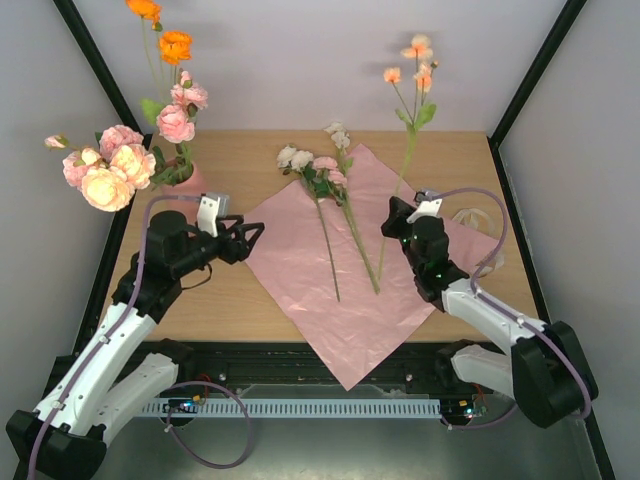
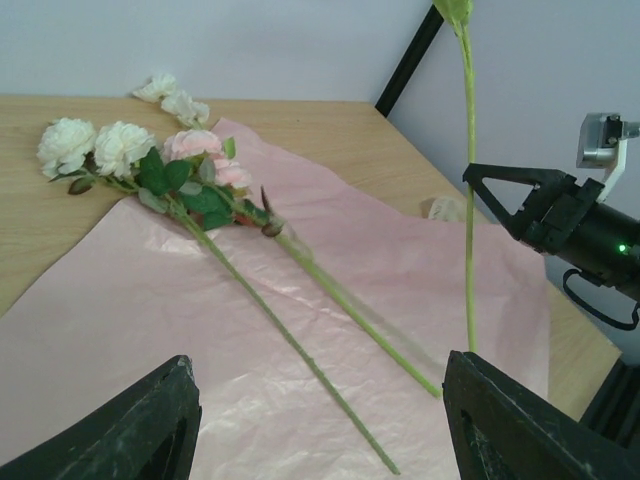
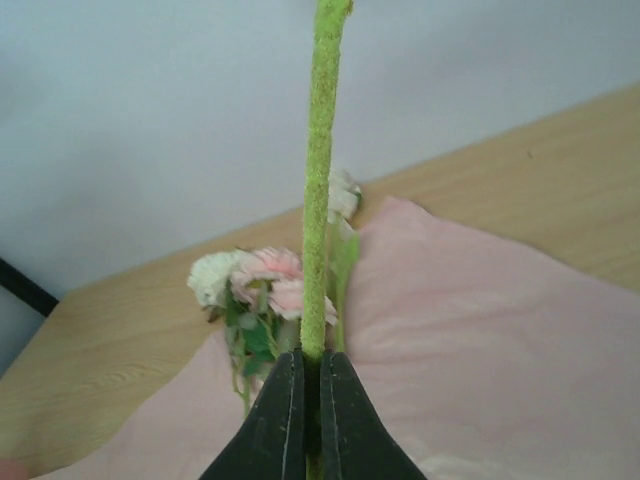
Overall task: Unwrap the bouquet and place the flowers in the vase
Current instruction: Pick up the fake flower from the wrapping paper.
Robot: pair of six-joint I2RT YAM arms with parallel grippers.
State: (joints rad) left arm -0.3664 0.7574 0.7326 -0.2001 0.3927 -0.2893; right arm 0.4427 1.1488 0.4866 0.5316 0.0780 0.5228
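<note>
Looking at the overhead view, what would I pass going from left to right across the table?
Blooms standing in the vase → open left gripper → loose flowers on the pink sheet → right gripper shut on a peach-flowered stem.

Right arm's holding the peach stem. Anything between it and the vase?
Nothing upright between peach stem and vase. Loose flowers lie flat on the wrapping sheet below that line; open left gripper sits just nearside. Vase mouth already crowded with blooms.
</note>
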